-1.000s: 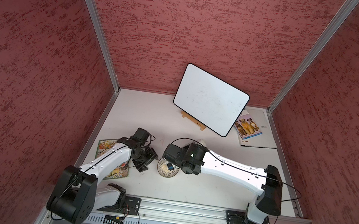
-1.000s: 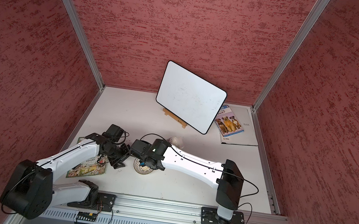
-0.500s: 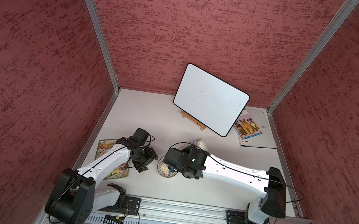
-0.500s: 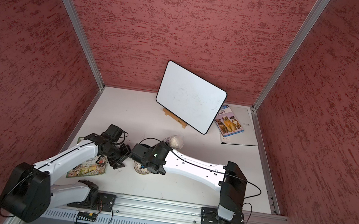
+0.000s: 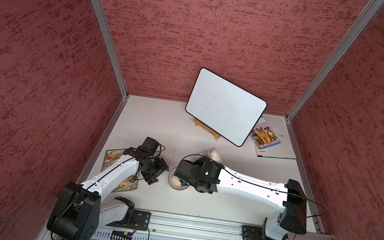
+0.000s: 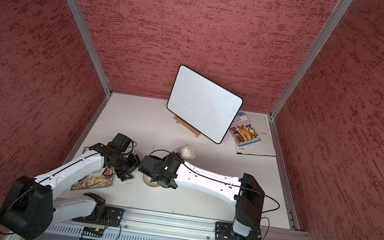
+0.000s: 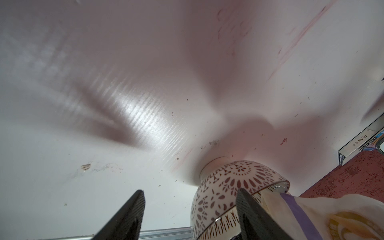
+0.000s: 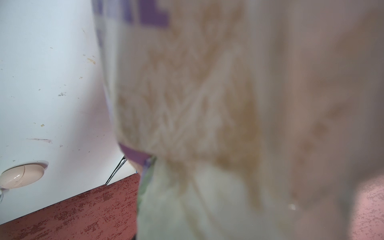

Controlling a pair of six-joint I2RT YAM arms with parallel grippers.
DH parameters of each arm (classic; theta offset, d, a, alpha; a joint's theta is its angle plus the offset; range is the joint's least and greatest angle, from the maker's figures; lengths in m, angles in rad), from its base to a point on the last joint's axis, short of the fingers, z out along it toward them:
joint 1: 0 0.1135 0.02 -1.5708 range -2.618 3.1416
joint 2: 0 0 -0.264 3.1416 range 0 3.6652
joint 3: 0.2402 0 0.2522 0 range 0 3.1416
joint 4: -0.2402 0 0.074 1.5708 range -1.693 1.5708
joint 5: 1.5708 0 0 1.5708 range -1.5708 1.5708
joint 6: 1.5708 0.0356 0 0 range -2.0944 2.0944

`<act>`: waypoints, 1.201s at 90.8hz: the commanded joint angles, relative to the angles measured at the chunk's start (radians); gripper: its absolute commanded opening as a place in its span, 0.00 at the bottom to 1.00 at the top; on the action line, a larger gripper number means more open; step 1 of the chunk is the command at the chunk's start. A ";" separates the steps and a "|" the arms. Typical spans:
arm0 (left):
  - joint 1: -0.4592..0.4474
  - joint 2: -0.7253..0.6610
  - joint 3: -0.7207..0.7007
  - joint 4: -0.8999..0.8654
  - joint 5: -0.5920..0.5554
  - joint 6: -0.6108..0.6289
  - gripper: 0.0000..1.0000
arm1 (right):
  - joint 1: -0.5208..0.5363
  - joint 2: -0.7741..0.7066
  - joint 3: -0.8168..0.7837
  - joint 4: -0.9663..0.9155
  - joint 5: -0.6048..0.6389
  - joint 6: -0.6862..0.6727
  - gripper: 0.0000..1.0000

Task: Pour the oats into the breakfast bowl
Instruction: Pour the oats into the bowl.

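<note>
White breakfast bowl [image 7: 228, 187] bears brown lattice; pouch [image 8: 187, 93] shows beige, purple.

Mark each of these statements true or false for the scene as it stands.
1. The left tool is open. True.
2. The oat pouch lies flat on the table. False: the right arm holds it up, tilted at the breakfast bowl.
3. The whiteboard leans on a wooden stand. True.
4. The dog booklet lies under the left arm. False: it lies beside the whiteboard; a picture book lies under that arm.
</note>
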 commanded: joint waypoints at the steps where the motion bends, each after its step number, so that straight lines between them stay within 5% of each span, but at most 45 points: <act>1: -0.005 -0.015 0.002 -0.004 -0.018 -0.005 0.72 | 0.018 -0.050 -0.012 0.053 0.120 -0.017 0.00; 109: -0.005 -0.013 0.011 -0.004 -0.023 -0.013 0.72 | 0.021 -0.125 -0.060 0.045 0.134 0.002 0.00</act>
